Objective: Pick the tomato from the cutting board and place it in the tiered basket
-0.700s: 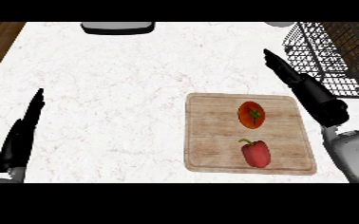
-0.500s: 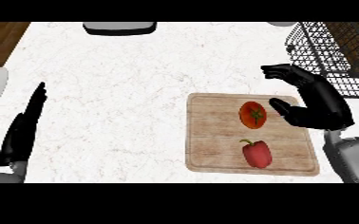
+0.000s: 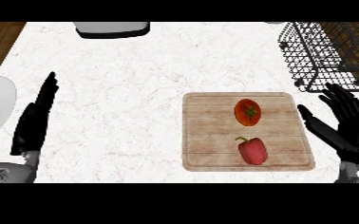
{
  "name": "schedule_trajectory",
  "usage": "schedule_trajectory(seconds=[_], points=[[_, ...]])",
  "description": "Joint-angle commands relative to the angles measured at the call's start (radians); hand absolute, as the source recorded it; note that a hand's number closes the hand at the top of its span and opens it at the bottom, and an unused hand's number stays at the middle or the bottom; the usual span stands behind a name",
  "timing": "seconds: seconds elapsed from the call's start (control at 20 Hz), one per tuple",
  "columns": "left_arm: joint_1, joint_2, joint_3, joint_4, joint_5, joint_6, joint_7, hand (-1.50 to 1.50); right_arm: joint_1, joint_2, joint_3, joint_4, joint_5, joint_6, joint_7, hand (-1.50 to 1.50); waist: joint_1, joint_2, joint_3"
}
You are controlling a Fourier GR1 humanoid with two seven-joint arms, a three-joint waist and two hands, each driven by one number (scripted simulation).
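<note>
**One tomato on the board, right hand spread just beside it**

From where I stand I count one wooden cutting board (image 3: 210, 137), and on it two red things: one tomato (image 3: 248, 112) with a green star of a stem, and one red pepper (image 3: 253, 151) with a curled green stalk. There is one black wire tiered basket (image 3: 312, 57), one grey appliance-like shape (image 3: 112, 28) at the far edge, and a pale rounded object (image 3: 5, 97) cut off at the side, all on a white marbled counter (image 3: 126, 85). Two hands show.

The right hand (image 3: 342, 121) stands off the board's edge with its fingers straight and fanned apart, holding nothing. The tomato lies to that hand's left, on the far half of the board, near the fingers but not touching them; a strip of bare wood sits between. The pepper lies to the hand's left too, nearer the forearm, just below the tomato and apart from it. The basket sits beyond the fingertips, away from the robot, close to the board's far corner.

The left hand (image 3: 35, 121) rests well to the other side, fingers straight and pressed together, pointing away, grasping nothing, far from the board.

No brand, label or writing can be read on anything here.
</note>
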Motion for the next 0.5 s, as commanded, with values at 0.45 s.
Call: schedule_trajectory(seconds=[0.45], points=[[-0.068,-0.011,-0.017,-0.068,-0.018,-0.034,0.114,0.0,0.282,-0.406,0.055,-0.447,0.151,0.168,0.415,-1.5,0.05,0.004,-0.006]])
